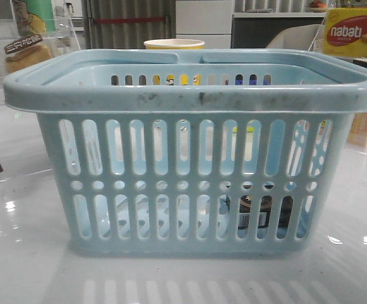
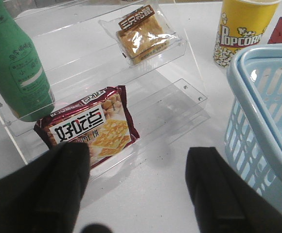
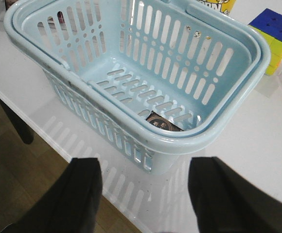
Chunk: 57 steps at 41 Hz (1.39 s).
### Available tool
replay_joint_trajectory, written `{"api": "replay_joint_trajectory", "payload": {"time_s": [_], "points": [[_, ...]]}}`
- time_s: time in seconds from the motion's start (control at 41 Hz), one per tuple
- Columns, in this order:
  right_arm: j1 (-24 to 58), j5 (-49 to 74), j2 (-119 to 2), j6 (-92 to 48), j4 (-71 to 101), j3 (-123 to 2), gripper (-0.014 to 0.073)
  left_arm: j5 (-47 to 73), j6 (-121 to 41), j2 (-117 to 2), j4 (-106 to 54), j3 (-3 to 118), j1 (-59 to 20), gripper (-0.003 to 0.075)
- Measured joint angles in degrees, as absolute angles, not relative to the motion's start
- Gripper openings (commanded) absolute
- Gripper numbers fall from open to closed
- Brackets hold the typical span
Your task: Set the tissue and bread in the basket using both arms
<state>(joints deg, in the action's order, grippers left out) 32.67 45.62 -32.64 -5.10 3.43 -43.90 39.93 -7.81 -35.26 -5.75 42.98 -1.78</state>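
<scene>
The pale blue basket (image 1: 190, 95) fills the front view. The tissue, a small dark packet (image 3: 163, 121), lies on the basket floor in a near corner and shows through the slots (image 1: 259, 212). My right gripper (image 3: 143, 194) is open and empty, above the table just outside the basket (image 3: 180, 143) near that corner. The bread (image 2: 141, 36), a wrapped golden loaf, lies on the upper step of a clear acrylic shelf left of the basket (image 2: 238, 97). My left gripper (image 2: 138, 189) is open and empty, over the table short of the shelf. Neither gripper shows in the front view.
On the shelf stand a green bottle (image 2: 17, 63) and a red cracker packet (image 2: 90, 128). A yellow popcorn cup (image 2: 240, 31) and a colour cube (image 3: 274, 34) stand behind the basket. A nabati box (image 1: 354, 31) is at the back right. The table edge (image 3: 39, 128) is close to the basket.
</scene>
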Motion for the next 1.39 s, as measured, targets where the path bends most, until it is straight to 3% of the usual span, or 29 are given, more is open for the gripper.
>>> {"api": "replay_joint_trajectory", "payload": {"time_s": [0.39, 0.512, 0.707, 1.073, 1.39], "points": [[32.67, 45.51, -32.35, -5.34, 3.43, -43.76, 0.05, 37.91, -7.81, -35.91, -5.75, 42.98, -1.78, 0.0489], [32.67, 45.51, -32.31, -5.47, 3.43, -43.76, 0.05, 37.37, -7.81, -39.92, -6.48, 44.17, -1.78, 0.0531], [32.67, 45.51, -32.31, -5.47, 3.43, -43.76, 0.05, 36.83, -7.81, -52.08, -9.61, 49.21, -1.78, 0.0681], [32.67, 45.51, -32.31, -5.47, 3.43, -43.76, 0.05, 33.58, -7.81, -80.08, -16.08, 64.92, -1.78, 0.0678], [32.67, 45.51, -32.31, -5.47, 3.43, -43.76, 0.05, 26.3, -7.81, -95.79, -16.82, 75.35, -1.78, 0.0678]]}}
